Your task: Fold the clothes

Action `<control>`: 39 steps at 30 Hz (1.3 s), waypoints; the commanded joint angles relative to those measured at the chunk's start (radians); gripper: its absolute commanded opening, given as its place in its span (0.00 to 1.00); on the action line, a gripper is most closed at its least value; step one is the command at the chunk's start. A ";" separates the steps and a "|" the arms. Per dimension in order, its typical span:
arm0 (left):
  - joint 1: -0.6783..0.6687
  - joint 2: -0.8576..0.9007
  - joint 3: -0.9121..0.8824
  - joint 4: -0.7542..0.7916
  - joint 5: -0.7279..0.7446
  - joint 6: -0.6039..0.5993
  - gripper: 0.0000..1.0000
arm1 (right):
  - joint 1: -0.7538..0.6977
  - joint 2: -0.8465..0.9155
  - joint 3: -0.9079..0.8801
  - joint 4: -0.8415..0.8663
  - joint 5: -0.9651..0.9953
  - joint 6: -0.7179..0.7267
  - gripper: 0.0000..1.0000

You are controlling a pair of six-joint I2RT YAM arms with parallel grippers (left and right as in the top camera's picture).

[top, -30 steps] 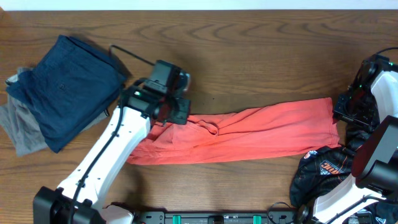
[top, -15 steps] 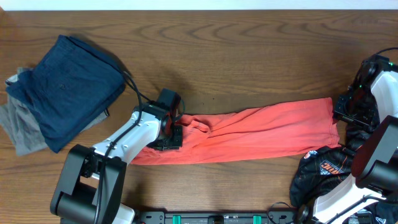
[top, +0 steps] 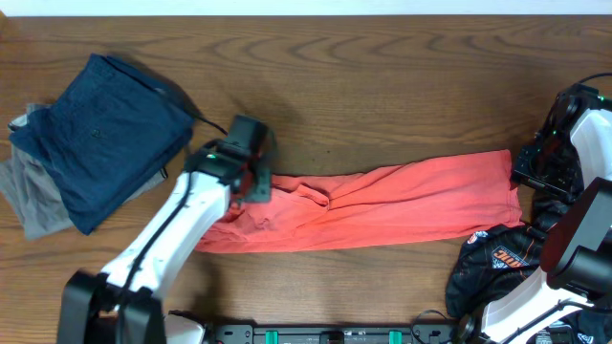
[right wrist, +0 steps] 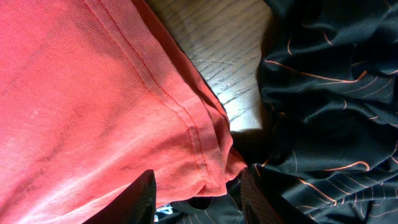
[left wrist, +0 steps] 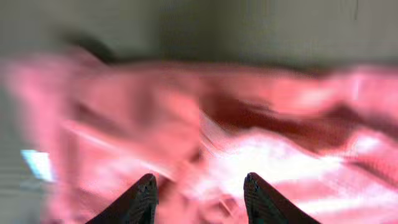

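A red garment [top: 382,205] lies folded into a long strip across the middle of the table. My left gripper [top: 256,183] hovers over its left end; in the blurred left wrist view its fingers [left wrist: 199,193] are spread apart over the red cloth [left wrist: 261,149] with nothing between them. My right gripper [top: 537,174] sits at the strip's right end. In the right wrist view its fingers [right wrist: 198,194] are apart, straddling the hemmed corner of the red cloth [right wrist: 93,106] without closing on it.
A folded navy garment [top: 100,134] rests on a grey one [top: 33,205] at the far left. A crumpled black garment with orange print [top: 502,268] lies at the right front, also seen in the right wrist view [right wrist: 329,106].
My left arm swung over the red garment's left end: it dipped low onto the cloth, then lifted and moved slightly back. The left end looks flatter. The right arm has not moved.
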 commanded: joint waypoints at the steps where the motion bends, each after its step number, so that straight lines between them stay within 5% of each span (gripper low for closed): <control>1: 0.060 0.006 0.007 0.031 -0.131 0.010 0.47 | -0.007 -0.019 -0.003 0.001 -0.005 -0.007 0.43; 14: 0.311 0.224 -0.016 0.101 -0.093 0.010 0.47 | -0.005 -0.019 -0.003 -0.002 -0.005 -0.007 0.42; 24: 0.325 0.262 -0.019 0.058 -0.071 0.010 0.38 | -0.005 -0.019 -0.003 -0.006 -0.005 -0.007 0.42; 31: 0.341 0.246 -0.015 0.040 -0.152 0.009 0.43 | -0.005 -0.019 -0.003 -0.004 -0.005 -0.007 0.44; 39: 0.347 0.075 0.071 -0.057 -0.080 0.006 0.48 | -0.005 -0.019 -0.013 0.031 -0.016 -0.080 0.63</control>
